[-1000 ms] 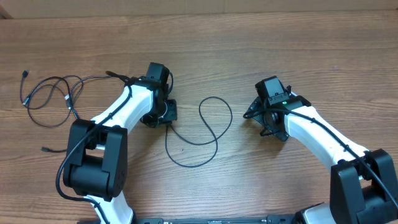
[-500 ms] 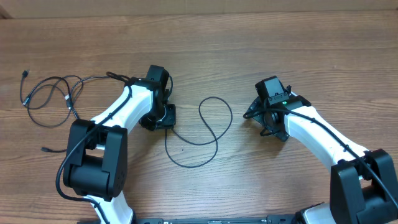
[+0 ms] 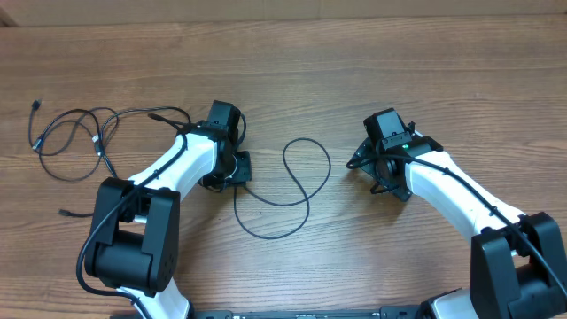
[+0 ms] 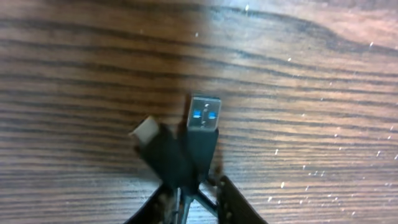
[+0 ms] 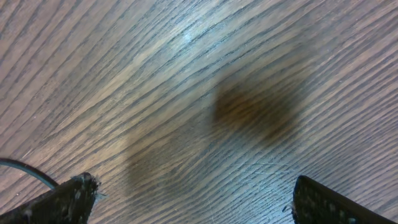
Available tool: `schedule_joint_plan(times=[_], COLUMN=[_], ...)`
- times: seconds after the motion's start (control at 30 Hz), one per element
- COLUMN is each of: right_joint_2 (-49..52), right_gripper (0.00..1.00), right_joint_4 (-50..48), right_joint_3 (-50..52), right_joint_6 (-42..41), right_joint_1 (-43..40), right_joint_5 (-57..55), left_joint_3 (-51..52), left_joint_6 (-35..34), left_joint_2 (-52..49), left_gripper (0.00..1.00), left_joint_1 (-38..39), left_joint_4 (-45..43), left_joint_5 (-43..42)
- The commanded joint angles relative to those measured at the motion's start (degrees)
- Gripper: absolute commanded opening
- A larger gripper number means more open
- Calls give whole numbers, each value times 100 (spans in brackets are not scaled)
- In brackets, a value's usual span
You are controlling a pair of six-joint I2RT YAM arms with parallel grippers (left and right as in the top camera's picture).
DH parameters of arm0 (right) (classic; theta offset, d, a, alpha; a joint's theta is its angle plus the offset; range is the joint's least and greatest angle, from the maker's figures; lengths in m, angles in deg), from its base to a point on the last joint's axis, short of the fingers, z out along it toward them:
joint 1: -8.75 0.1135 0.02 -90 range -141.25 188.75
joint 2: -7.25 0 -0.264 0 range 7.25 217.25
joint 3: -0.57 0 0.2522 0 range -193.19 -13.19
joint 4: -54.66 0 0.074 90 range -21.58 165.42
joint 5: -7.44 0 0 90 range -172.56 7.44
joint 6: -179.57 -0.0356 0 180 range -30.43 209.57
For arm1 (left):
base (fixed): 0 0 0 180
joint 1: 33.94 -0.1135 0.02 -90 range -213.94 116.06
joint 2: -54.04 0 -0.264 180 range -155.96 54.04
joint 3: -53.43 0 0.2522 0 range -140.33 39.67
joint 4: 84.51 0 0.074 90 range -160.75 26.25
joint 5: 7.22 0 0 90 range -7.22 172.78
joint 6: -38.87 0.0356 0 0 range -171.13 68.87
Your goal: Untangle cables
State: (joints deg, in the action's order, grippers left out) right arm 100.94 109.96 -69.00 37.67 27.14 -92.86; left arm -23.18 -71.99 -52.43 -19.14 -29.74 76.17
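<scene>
Left claw pinches 2 cables, both pointing away from it, splayed.

Wooden table; looped cable lying centre, tangled cables bunched far left.

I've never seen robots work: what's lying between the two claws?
A looped black cable lies between the left gripper and the right gripper, as the overhead view shows.
</scene>
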Motion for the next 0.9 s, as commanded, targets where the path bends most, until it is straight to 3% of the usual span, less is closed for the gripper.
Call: schedule_joint_plan(times=[0.0,0.1,0.2,0.23,0.33,0.63,0.87], right_joint_2=[-87,-87,-87,-87,-87,-87,-87], right_gripper=[100,100,100,100,100,100,100], right_joint_4=[-28,-28,-28,-28,-28,-28,-28], right_joint_3=[31,33,33,33,31,31,31], right_joint_6=[-42,-42,-42,-42,-42,-42,-42], right_joint_1=[-15,-15,-15,-15,-15,-15,-15], right_joint_5=[11,11,11,11,11,11,11], left_joint_3=[317,317,317,317,319,323,-249], left_joint_6=[-55,-57,-55,-57,-57,87,116], left_joint_2=[-302,-302,-304,-302,-302,-282,203], left_gripper=[5,5,22,21,4,4,4], left_joint_1=[59,59,59,59,59,59,50], left_joint_4=[4,-72,-87,-83,-81,-2,417], left_joint_5=[-44,-39,-39,-42,-44,-46,20])
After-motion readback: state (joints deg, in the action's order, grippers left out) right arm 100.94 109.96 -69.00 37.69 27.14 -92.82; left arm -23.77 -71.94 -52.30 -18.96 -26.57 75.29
